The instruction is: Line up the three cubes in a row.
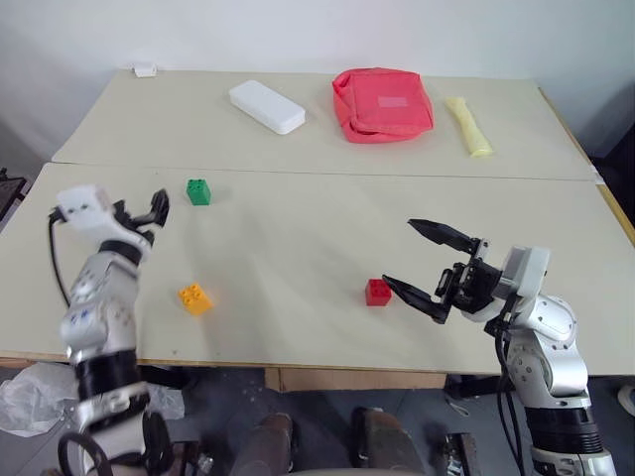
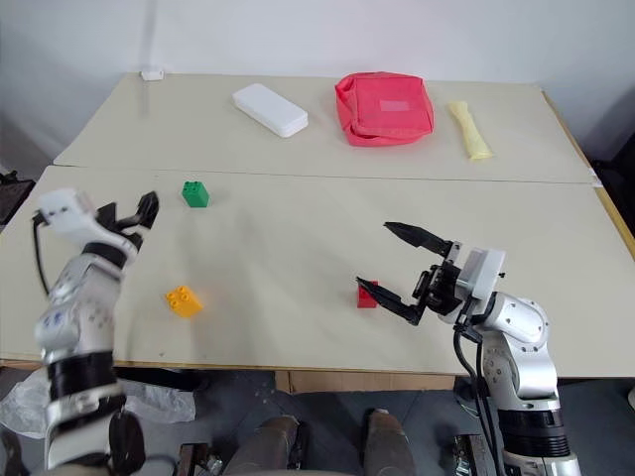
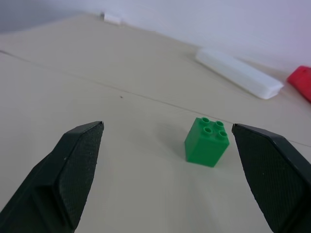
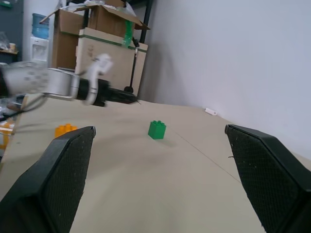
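Here the three cubes lie scattered on the bench [image 1: 298,238]: the green cube [image 1: 198,191] farthest back on the left, the yellow cube [image 1: 194,298] nearer the front edge, the red cube [image 1: 377,292] mid-bench. The left pincer [image 1: 157,206] hovers apart, empty, near the green cube. The right pincer [image 1: 425,264] gapes wide, its lower finger seemingly just beside the red cube.
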{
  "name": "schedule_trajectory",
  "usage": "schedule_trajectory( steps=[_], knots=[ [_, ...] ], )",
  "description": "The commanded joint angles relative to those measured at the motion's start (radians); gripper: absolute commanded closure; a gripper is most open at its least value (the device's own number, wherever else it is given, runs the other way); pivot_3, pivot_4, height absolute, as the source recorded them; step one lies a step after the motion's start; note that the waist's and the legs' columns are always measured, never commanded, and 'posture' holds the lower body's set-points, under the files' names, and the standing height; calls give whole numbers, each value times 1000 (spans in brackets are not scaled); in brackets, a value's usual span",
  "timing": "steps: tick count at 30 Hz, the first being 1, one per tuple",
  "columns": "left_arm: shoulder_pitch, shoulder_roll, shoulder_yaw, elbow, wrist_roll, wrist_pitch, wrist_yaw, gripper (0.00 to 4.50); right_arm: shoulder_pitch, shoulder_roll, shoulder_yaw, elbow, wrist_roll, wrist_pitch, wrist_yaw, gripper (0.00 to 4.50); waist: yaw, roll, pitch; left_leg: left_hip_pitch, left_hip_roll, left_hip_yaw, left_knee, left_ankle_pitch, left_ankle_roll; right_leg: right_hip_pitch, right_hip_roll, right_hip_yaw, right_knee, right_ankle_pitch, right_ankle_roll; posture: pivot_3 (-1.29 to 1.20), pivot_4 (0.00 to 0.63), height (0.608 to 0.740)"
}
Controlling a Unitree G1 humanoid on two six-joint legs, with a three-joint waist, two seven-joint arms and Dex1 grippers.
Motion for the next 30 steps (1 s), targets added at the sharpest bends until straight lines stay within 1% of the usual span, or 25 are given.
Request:
schedule_trajectory(
  steps=[1,9,15,17,19,21,23,25,26,28,30],
  knots=[
    [-82,22,-49,127,49,-51,-50,0,2,-19,7,-46,-6,-6,6,13,-3,0,0,0,0,0,0,0,0,0,0,0,0,0,0,0,150,740],
    [-227,21,-102,365,137,-105,-19,0,47,-24,28,-89,-4,12,-5,13,-4,0,0,-1,2,1,0,-1,-1,-1,2,0,-1,0,0,0,150,740],
    [-305,22,-133,502,167,-160,-65,0,75,-22,28,-87,-11,3,-11,13,0,0,0,-1,1,0,2,-1,-1,-1,1,0,0,0,0,0,150,740],
    [-337,31,-135,560,176,-159,-71,399,102,-24,23,-71,-16,-23,6,0,2,0,0,-2,1,0,2,-1,-1,-1,1,-1,0,0,0,0,150,740],
    [-350,29,-127,584,163,-161,-98,896,111,-19,17,-55,-27,-48,3,0,1,-1,0,-2,1,0,2,-1,-1,-1,1,0,0,0,0,0,150,740],
    [-349,31,-132,593,168,-173,-112,1501,117,-11,18,-37,-36,-72,2,0,-1,-1,0,-2,1,1,2,-1,0,-1,1,0,0,0,0,0,150,740],
    [-345,32,-139,597,177,-183,-119,2203,126,-6,24,-20,-40,-94,9,0,-3,-1,0,-2,1,1,2,-1,0,-1,1,0,0,0,0,0,150,740],
    [-341,36,-148,601,181,-188,-139,2798,137,-2,29,-11,-42,-111,13,0,-3,0,0,-2,2,1,2,-1,-1,-1,2,0,0,0,0,0,150,740],
    [-338,41,-156,600,185,-199,-161,3001,144,1,31,-7,-44,-121,15,0,-2,0,0,-2,2,1,2,-1,-1,-1,2,0,0,0,0,0,150,740],
    [-340,60,-164,592,178,-225,-230,3001,152,4,30,0,-48,-135,12,0,-2,-1,0,-2,2,1,2,-1,-1,-1,2,0,0,0,0,0,150,740],
    [-340,87,-160,563,148,-263,-348,3001,155,6,24,4,-49,-142,4,0,-2,-1,0,-2,1,1,2,-1,-1,-1,2,0,0,0,0,0,150,740]
  ],
)
